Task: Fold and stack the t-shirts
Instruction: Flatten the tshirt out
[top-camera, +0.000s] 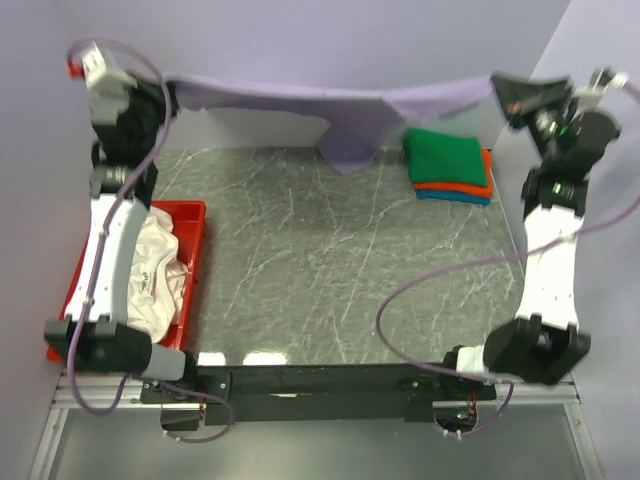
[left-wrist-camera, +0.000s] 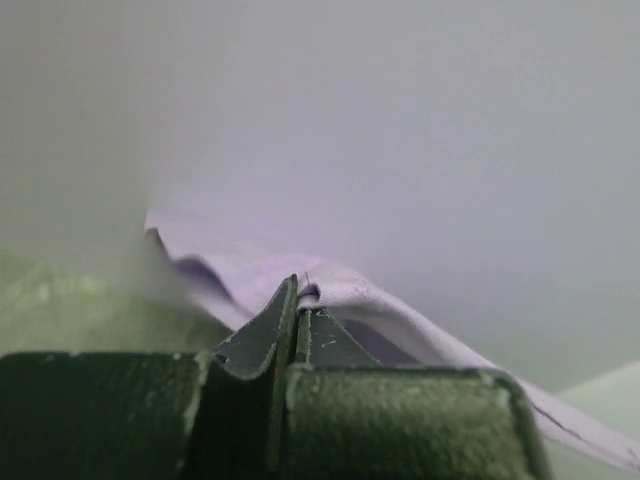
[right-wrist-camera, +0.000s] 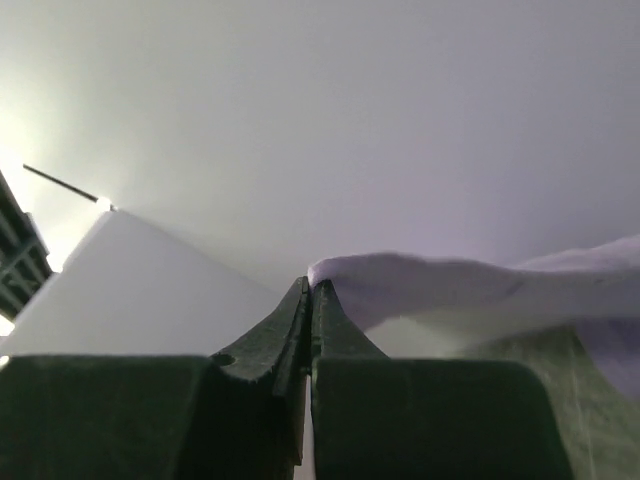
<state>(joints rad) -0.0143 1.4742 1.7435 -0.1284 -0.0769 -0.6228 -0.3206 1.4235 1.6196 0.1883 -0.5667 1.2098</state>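
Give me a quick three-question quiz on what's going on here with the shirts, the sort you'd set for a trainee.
1. True or false: the purple shirt lies folded on the pile.
2. Which colour is on top of the pile? A orange, B green, C teal.
3. What is the white shirt lying in?

Key
1. False. The left gripper and the right gripper are each shut on an edge of it, and it hangs stretched between them in the air.
2. B. The green shirt is on top, with orange under it and teal at the bottom.
3. The red tray, on the left side beneath the left arm.
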